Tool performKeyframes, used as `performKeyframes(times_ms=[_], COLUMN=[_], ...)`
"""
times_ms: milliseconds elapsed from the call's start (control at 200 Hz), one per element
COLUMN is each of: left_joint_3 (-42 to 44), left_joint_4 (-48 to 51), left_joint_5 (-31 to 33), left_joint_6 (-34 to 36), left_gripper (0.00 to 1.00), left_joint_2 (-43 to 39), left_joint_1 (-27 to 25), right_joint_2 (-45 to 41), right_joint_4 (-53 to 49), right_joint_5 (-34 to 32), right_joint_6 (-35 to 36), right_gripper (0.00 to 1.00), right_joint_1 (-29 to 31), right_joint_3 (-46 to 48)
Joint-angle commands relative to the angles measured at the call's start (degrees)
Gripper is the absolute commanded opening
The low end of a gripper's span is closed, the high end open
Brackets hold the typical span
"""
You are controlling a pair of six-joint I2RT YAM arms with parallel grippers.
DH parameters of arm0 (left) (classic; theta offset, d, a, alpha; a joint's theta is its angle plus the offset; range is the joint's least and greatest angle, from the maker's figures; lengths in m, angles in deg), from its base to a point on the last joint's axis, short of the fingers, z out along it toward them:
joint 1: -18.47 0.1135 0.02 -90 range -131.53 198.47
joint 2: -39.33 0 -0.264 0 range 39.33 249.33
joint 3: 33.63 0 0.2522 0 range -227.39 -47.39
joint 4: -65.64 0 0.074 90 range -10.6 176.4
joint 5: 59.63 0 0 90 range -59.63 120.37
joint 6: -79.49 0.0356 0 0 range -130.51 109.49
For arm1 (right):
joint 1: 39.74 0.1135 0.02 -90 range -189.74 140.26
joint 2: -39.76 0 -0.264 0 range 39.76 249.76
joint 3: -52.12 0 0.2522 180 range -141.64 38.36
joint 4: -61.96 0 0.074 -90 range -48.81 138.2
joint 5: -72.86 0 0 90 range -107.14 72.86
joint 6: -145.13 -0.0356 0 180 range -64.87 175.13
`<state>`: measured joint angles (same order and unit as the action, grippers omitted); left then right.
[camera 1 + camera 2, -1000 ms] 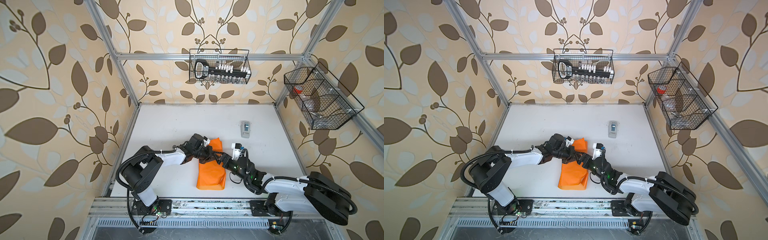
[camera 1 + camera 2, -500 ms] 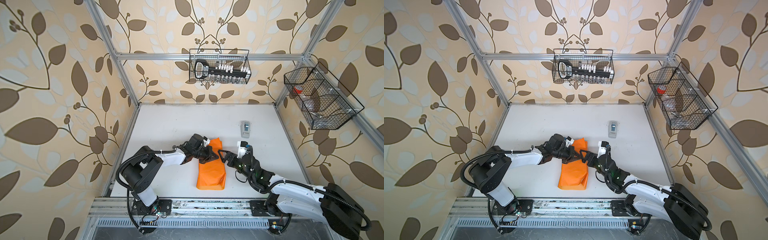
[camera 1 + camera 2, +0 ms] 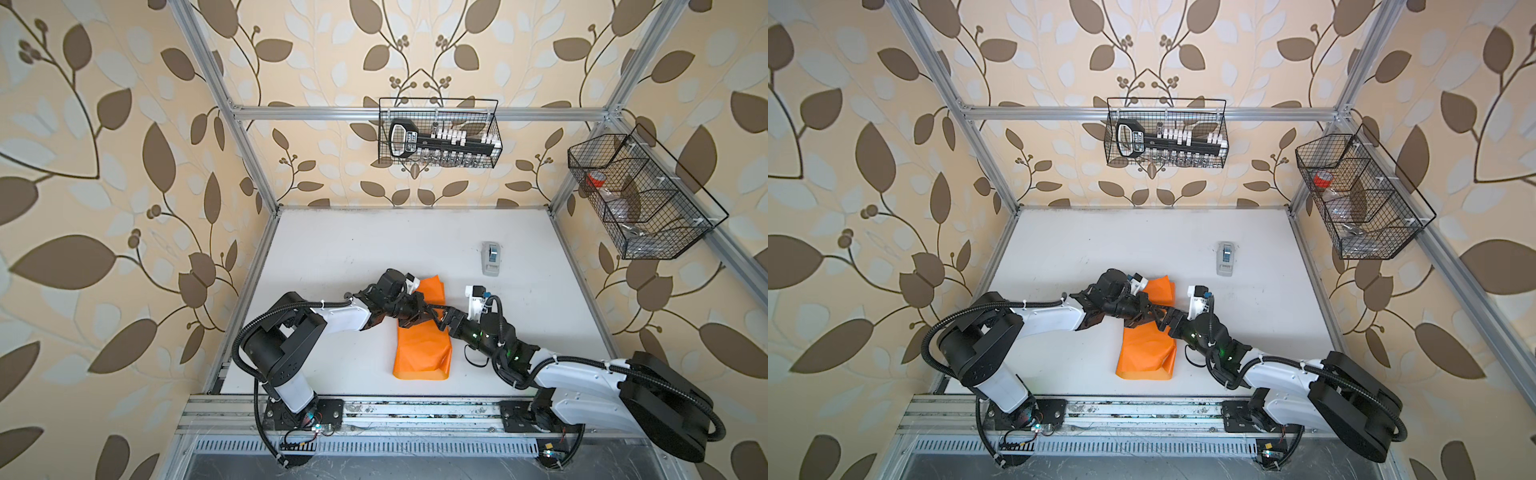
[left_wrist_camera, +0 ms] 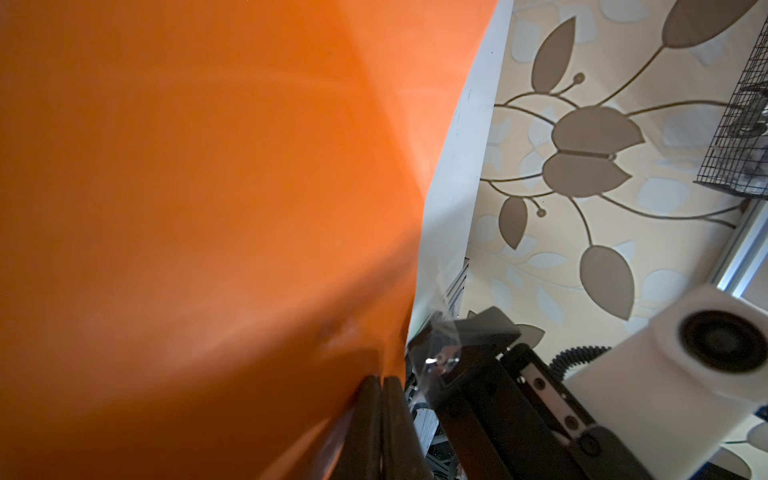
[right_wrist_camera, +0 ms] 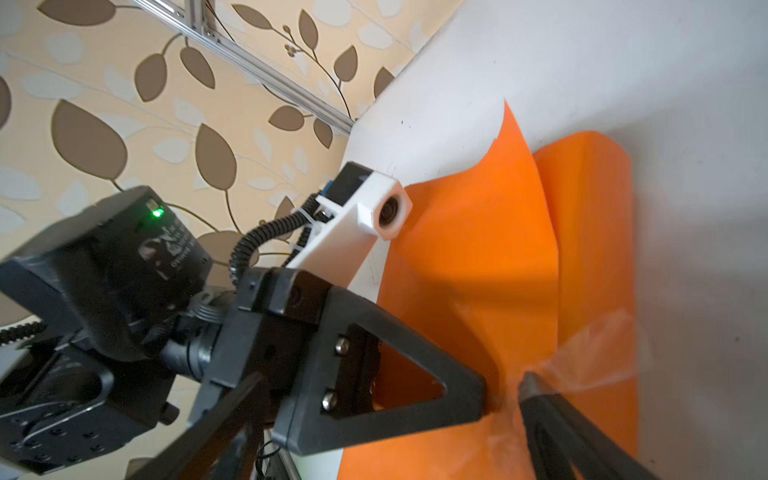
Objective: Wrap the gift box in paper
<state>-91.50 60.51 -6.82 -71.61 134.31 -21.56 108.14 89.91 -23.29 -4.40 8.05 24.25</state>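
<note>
Near the front middle of the white table, the paper lies folded into a long orange bundle that runs front to back. Above its farther half the left gripper has its jaws pressed together on the paper's edge. The right gripper faces it with jaws spread wide, one fingertip touching a strip of clear tape stuck on the paper.

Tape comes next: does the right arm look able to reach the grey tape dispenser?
Probably yes: the right gripper is open, and only bare table lies between it and the tape dispenser.
</note>
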Motion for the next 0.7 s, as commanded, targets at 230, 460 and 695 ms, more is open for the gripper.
performKeyframes(times_ms=[230,460,695], left_joint_3=[2.9,3.0,4.5], left_joint_4=[0.3,-3.1,-8.8], left_joint_5=[0.0,-1.8,-3.2], left_joint_6=[-2.9,-4.8,-8.3], left_gripper=[0.31,0.32,0.30], left_joint_2=[0.9,2.5,3.7], left_joint_1=[0.5,0.5,0.5], right_joint_2=[0.3,1.5,4.0], right_joint_4=[2.7,3.6,3.5], right_joint_5=[-1.1,-1.4,-2.3], right_joint_6=[-1.2,-1.6,-1.0], right_gripper=[0.94,0.94,0.94], right_joint_1=[0.4,0.4,1.6], right_joint_3=[-1.0,-1.9,-4.2])
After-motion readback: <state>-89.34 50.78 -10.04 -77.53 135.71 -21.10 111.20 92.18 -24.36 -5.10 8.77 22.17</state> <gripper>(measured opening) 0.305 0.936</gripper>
